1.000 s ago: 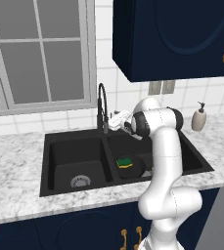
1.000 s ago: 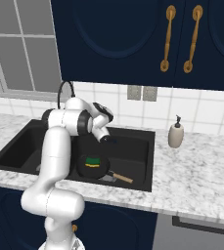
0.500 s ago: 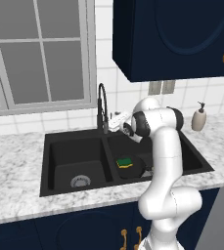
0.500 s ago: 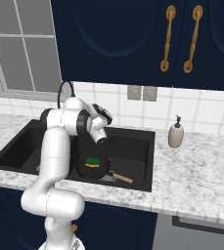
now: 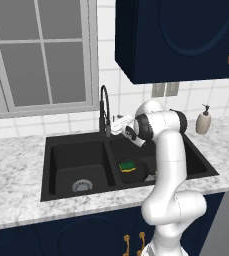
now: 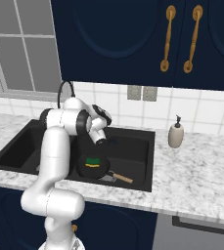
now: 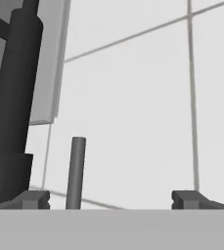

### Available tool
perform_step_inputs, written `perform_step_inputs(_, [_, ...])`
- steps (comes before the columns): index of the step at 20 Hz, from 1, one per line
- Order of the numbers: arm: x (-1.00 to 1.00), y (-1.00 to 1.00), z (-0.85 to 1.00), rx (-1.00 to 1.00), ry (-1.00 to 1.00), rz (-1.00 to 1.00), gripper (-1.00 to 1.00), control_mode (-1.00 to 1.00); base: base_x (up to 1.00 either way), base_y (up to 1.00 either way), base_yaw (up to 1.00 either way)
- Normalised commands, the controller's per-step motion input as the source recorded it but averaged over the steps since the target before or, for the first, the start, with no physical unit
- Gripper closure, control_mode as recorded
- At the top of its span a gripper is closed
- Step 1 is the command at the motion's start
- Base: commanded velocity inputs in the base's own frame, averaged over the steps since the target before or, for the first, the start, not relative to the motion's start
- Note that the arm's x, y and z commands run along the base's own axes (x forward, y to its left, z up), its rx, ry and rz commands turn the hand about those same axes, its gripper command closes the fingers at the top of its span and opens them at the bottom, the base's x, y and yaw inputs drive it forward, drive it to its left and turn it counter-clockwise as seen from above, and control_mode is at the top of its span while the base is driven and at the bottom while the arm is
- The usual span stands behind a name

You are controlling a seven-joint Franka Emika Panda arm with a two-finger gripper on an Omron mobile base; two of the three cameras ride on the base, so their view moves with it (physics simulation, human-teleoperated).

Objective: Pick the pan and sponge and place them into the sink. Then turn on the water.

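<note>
**Mia:** Grey speckled stone is running all along the counter (image 5: 16,185), and one big black sink (image 5: 56,150) is sitting in it. How many bowls is the sink showing?

**Ben:** Two bowls. I am counting one silver drain (image 5: 81,186), in the left bowl. One black pan (image 6: 92,167) is lying in the right bowl, and one sponge (image 6: 91,162) is resting on top of the pan.

**Mia:** Where is the pan's handle (image 6: 120,177) pointing?

**Ben:** It is pointing toward the front right corner of the sink. The right camera is showing it well. From the left camera the white arm is covering it.

**Mia:** How many taps?

**Ben:** One tall black faucet (image 5: 105,112), standing behind the sink, in the middle. One beige soap bottle (image 6: 175,135) is standing on the counter to the right of the sink.

**Mia:** And the gripper (image 5: 120,125)?

**Ben:** It is hanging over the back of the sink, just right of the faucet. Its two fingers are spreading wide apart, with nothing between them.

**Mia:** What is the hand camera giving us?

**Ben:** It is looking at the white wall tiles behind the sink. The thick black faucet post is standing at its left, and one thin grey rod (image 7: 76,172) is rising beside that post.
</note>
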Motion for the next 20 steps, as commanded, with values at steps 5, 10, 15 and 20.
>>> perform_step_inputs(5, [0.05,0.0,0.11,0.01,0.0,-0.04,-1.0,-1.0,0.0,0.0,0.0])
perform_step_inputs(10, [0.0,0.0,0.21,0.0,-0.03,-0.07,-1.0,-1.0,0.0,0.0,0.0])
perform_step_inputs(15, [0.07,0.0,0.03,0.0,-0.01,-0.07,-1.0,-1.0,0.0,0.0,0.0])
perform_step_inputs(20, [0.13,-0.01,-0.28,0.0,0.0,-0.06,-1.0,-1.0,0.0,0.0,0.0])
